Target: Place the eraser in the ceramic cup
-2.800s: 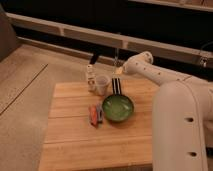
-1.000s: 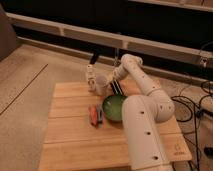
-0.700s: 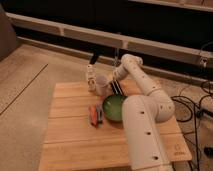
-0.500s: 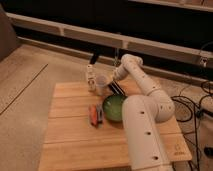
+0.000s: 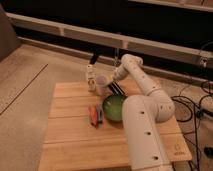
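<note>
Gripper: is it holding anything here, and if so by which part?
Cannot be told. The gripper is down at the eraser, just right of the ceramic cup, but whether it grips the eraser does not show.

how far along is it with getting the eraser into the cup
Early. Done: the reach; the eraser lies on the wooden table, beside the ceramic cup and behind the green bowl. In hand: the gripper is down at the eraser, but whether it grips it does not show. Left: the grasp, if not yet made, then lift, shift over the cup, release.
</note>
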`<state>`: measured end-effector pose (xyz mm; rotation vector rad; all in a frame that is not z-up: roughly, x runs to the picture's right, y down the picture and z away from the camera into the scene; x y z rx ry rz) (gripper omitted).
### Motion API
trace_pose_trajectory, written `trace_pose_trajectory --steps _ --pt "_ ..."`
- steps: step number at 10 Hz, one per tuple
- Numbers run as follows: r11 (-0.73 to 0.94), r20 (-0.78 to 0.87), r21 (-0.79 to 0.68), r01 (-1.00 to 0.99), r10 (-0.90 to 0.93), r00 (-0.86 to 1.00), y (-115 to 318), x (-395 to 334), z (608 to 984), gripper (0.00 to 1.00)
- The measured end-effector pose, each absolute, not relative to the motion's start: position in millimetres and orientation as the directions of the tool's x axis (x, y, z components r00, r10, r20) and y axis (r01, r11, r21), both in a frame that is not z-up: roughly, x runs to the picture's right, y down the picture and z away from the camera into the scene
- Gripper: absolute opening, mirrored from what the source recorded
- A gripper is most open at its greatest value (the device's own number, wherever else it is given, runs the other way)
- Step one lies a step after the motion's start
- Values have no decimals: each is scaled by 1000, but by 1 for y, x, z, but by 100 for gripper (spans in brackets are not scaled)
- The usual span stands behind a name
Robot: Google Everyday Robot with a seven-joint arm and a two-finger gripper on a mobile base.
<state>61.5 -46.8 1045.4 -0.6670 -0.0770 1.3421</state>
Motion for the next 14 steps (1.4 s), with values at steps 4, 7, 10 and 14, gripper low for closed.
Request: trace_pose_trajectory --steps 4,7,10,14 --pt "110 -197 -374 -921 961 194 -101 97 1026 0" --pt "122 -115 -294 -948 980 161 -116 118 994 0" --pt "157 -21 -181 -971 986 164 -120 137 933 0" --pt "237 86 15 -971 968 237 -148 153 839 0"
